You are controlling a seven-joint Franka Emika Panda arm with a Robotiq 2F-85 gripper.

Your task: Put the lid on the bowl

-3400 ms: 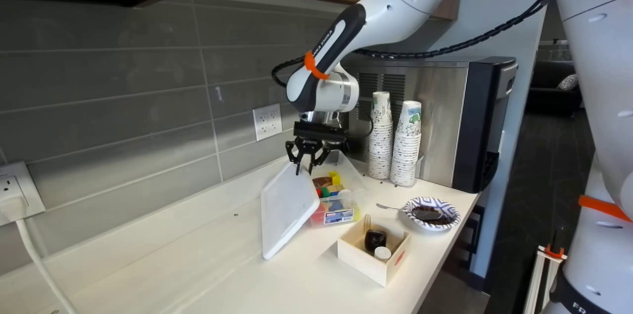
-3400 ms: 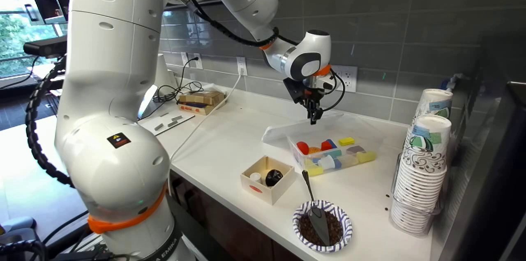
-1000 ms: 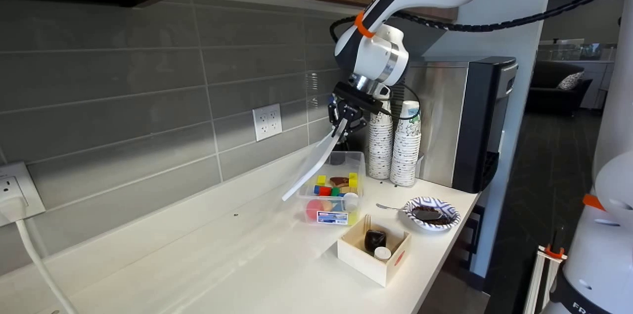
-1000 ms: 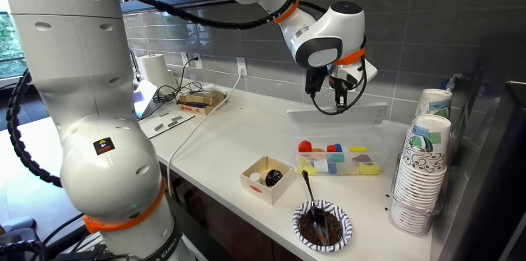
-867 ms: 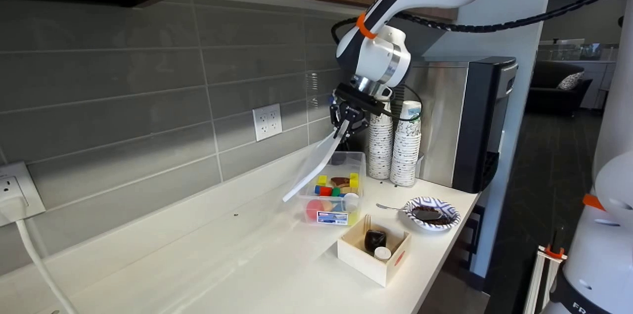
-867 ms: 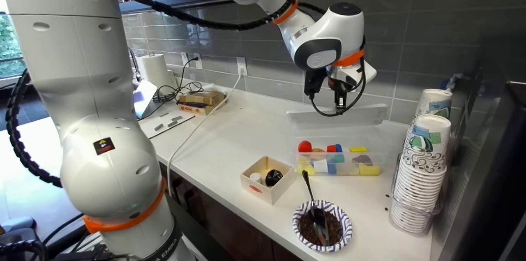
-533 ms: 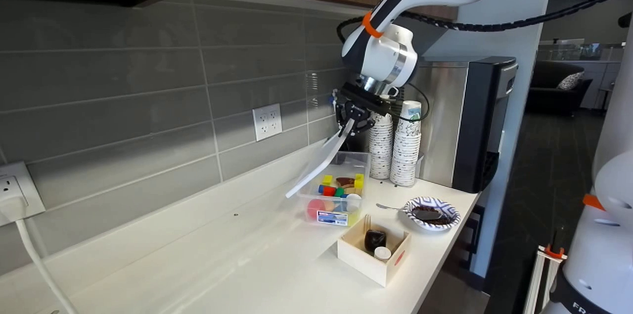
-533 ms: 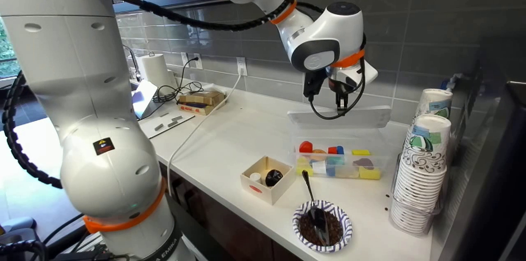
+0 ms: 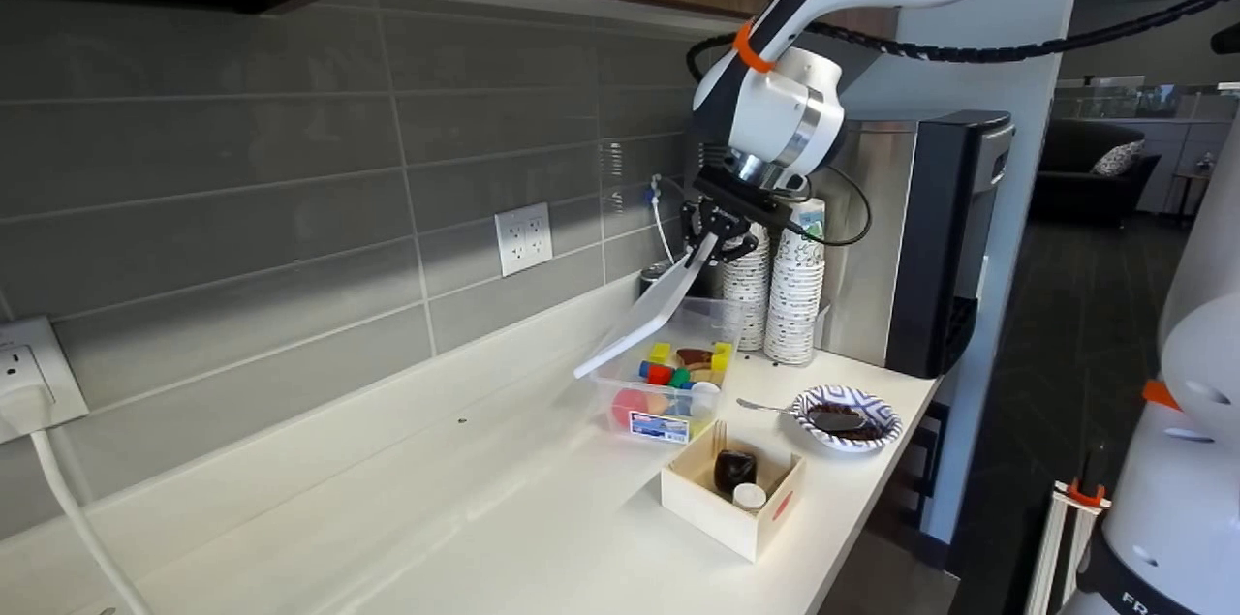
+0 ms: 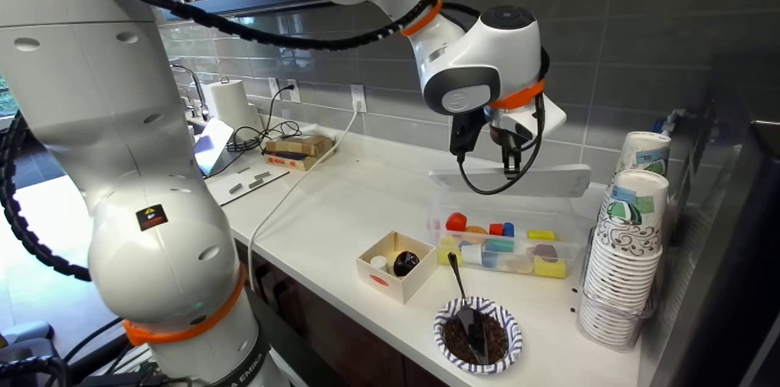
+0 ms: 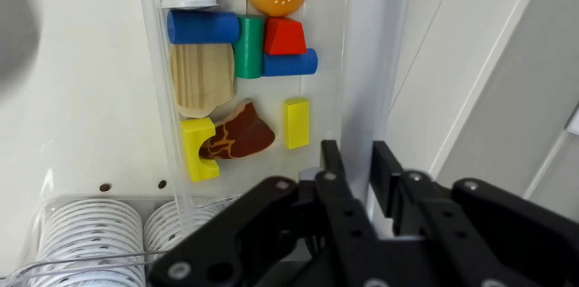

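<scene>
1 edge of the lid is pinched in the gripper; the rest slants down over the uncovered tub, on the side by the tiled wall. Whether its low edge touches the tub I can't tell. Held by that edge only, it could swivel in the grip if anything pushes back. Lowered at this tilt, it would likely catch and shove the tub along the counter; let go too soon, it may slide off

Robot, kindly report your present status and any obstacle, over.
Jaws gripping flat white rectangular plastic lid. Lid tilted, not yet on low translucent rectangular plastic tub. Possible obstacle: tall patterned paper-cup stacks near tub.
</scene>
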